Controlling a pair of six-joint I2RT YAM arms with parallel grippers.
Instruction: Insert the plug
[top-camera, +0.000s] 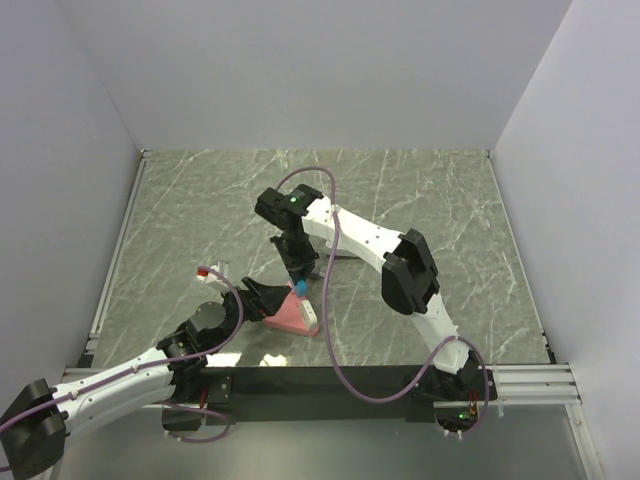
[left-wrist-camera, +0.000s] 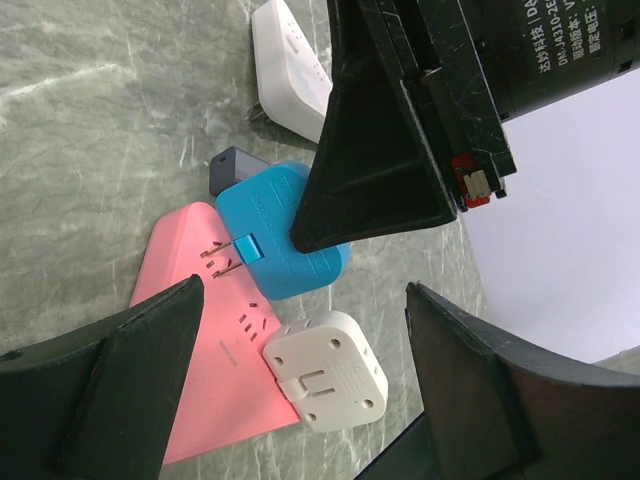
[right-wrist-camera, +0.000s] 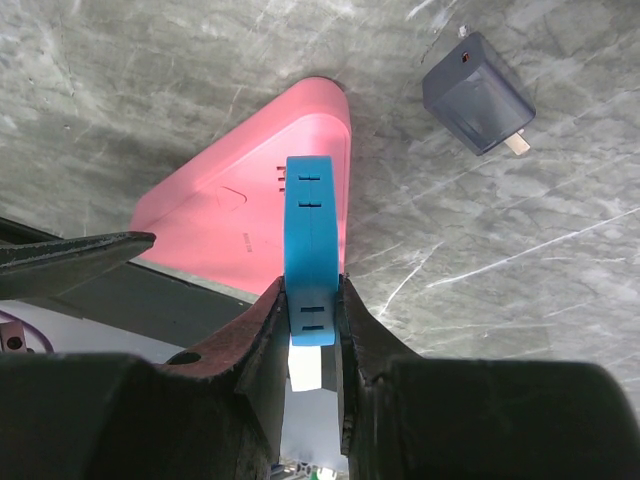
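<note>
Top view, right gripper (top-camera: 298, 272): pointing down near the middle of the table (top-camera: 430, 200), clamped on the blue plug (top-camera: 301, 287).
Top view, pink socket block (top-camera: 290, 316): flat on the table, directly under the plug.
Top view, left gripper (top-camera: 262, 298): low, just beside the block's left edge, jaws spread.
Left wrist, left fingers (left-wrist-camera: 110, 380): wide apart, holding nothing.
Left wrist, plug: metal prongs visible, tips at the block's slots. Cannot tell if they have entered.
Left wrist, white adapter (left-wrist-camera: 325, 372): overlaps the block's edge.
Left wrist, grey adapter (left-wrist-camera: 232, 170): on the table just behind the plug, with a white power strip (left-wrist-camera: 290, 70) beyond it.
Right wrist, right fingers (right-wrist-camera: 255, 350): pressed on the plug's two flat sides.
Right wrist, plug: edge-on over the block's right edge, with the grey adapter well apart.
</note>
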